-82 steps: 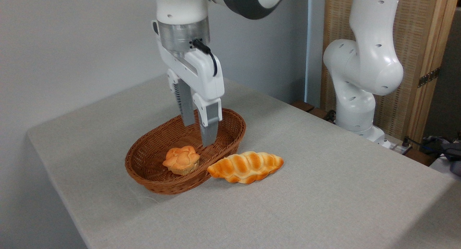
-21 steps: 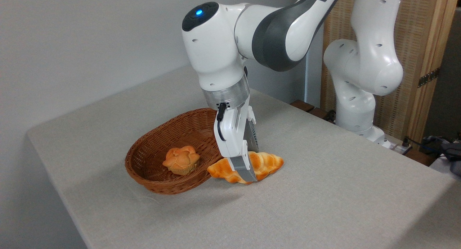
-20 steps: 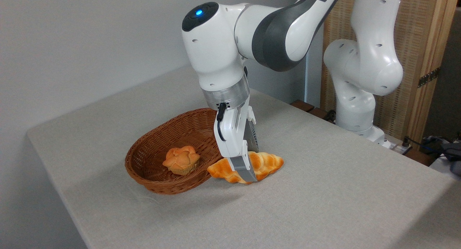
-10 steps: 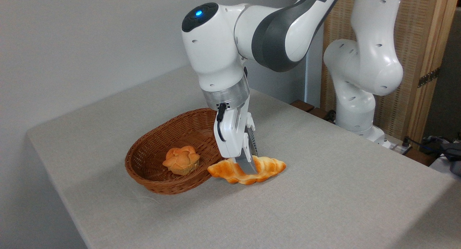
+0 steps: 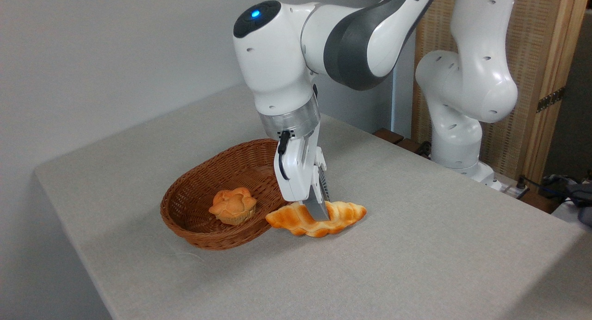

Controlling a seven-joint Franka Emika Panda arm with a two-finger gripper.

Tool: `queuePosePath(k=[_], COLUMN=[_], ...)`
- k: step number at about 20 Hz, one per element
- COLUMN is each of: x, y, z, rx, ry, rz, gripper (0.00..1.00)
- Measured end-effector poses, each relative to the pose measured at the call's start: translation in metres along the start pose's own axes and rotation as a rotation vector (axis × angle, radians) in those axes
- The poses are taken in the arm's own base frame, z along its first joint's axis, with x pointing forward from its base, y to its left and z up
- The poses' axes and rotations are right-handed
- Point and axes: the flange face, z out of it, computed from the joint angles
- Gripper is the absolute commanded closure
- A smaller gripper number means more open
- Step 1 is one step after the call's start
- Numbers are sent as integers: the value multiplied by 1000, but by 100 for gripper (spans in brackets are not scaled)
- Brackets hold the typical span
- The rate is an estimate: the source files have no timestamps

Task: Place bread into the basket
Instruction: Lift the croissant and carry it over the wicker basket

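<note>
The bread [image 5: 344,214], a long braided golden loaf with pointed ends, sits just right of the basket's near end, low over the grey tablecloth. My gripper [image 5: 318,211] comes down from above and is shut on the loaf's middle, squeezing it narrow there. The near finger [image 5: 315,209] covers part of the loaf. The brown woven oval basket [image 5: 194,230] stands to the left, its rim close beside the loaf's left tip. Whether the loaf still touches the cloth I cannot tell.
A small round flower-shaped orange bun [image 5: 232,206] lies inside the basket near its front. The arm's white base [image 5: 462,93] stands at the table's far right, before a wooden screen. The table's left and front edges drop off.
The gripper came from over the basket down onto the loaf, then closed its fingers on the loaf's middle. The loaf is pinched and is still in about the same place in the picture.
</note>
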Motion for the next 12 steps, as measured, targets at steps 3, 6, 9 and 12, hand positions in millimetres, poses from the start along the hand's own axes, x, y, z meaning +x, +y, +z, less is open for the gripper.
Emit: queuePosePath(k=[3,6,9,12], x=[-3,-10,-16,-20], y=[0,0,-1,0], z=[-10,-27,-44,-59], rx=[14,33,59,79], ry=[1,4,7,8], rz=[-6,-19,-30,-36], gripper=[90,87,87,87])
